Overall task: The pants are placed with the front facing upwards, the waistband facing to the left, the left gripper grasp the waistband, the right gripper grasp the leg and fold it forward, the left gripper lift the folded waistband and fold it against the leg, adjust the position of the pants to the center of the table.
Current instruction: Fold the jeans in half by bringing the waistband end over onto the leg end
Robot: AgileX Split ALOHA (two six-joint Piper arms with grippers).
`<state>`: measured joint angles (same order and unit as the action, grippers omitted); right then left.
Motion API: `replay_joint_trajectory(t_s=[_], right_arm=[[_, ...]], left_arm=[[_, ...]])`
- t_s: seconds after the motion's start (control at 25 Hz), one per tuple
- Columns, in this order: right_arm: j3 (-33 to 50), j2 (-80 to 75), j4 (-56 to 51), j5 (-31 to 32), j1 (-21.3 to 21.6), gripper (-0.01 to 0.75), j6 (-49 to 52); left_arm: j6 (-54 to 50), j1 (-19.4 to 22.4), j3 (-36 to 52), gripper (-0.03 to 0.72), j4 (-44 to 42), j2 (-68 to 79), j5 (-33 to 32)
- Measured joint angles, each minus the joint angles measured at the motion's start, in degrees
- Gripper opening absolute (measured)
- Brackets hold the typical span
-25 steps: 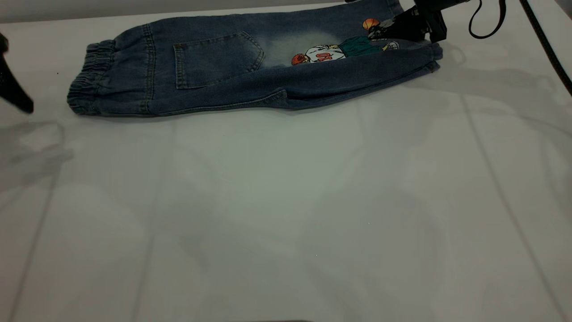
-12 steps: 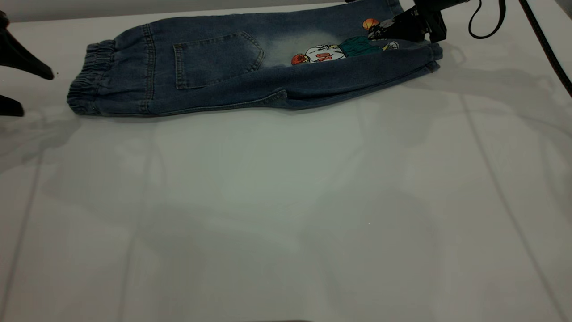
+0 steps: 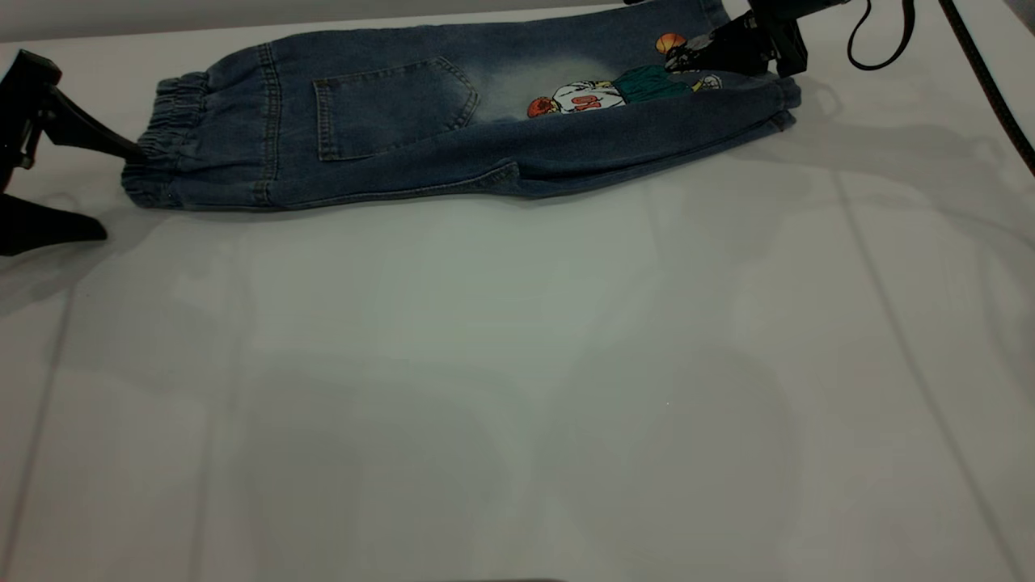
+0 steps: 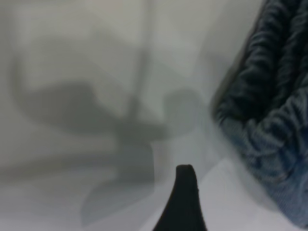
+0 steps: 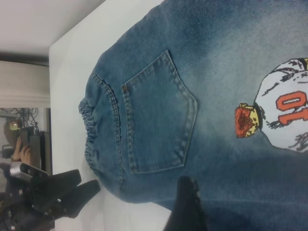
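Observation:
The blue denim pants [image 3: 453, 121] lie folded lengthwise along the far side of the white table [image 3: 517, 364], back pocket and cartoon print [image 3: 598, 93] up. The gathered waistband [image 3: 166, 137] points left. My left gripper [image 3: 120, 192] stands open at the waistband's end, its upper finger touching the elastic and its lower finger on the table in front. In the left wrist view one fingertip [image 4: 185, 180] shows beside the ruched waistband [image 4: 269, 96]. My right gripper [image 3: 711, 50] hovers above the lower leg by the print, near the cuff. The right wrist view looks along the pants [image 5: 202, 96] to the left gripper [image 5: 72, 192].
A black cable [image 3: 986, 81] runs down the table's right edge behind the right arm. A wide bare stretch of white tabletop lies in front of the pants. In the right wrist view a person [image 5: 19, 144] stands beyond the table's far end.
My left gripper has come in from the left edge and opened wide, reaching the waistband's end. The right gripper and the pants have stayed where they were.

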<state>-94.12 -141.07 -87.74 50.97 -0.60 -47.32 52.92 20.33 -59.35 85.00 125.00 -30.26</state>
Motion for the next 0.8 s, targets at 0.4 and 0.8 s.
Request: replay_joint_trajectory(t_s=[0.4, 0.8], right_arm=[[0.0, 0.0, 0.1, 0.1, 0.0, 0.494, -0.9], [0.0, 0.0, 0.1, 0.1, 0.0, 0.494, -1.3]], left_arm=[[11.0, -3.2, -0.5, 0.573, 13.3, 3.4, -0.1], [12.9, -4.8, -2.9, 0.475, 17.8, 6.4, -0.8]])
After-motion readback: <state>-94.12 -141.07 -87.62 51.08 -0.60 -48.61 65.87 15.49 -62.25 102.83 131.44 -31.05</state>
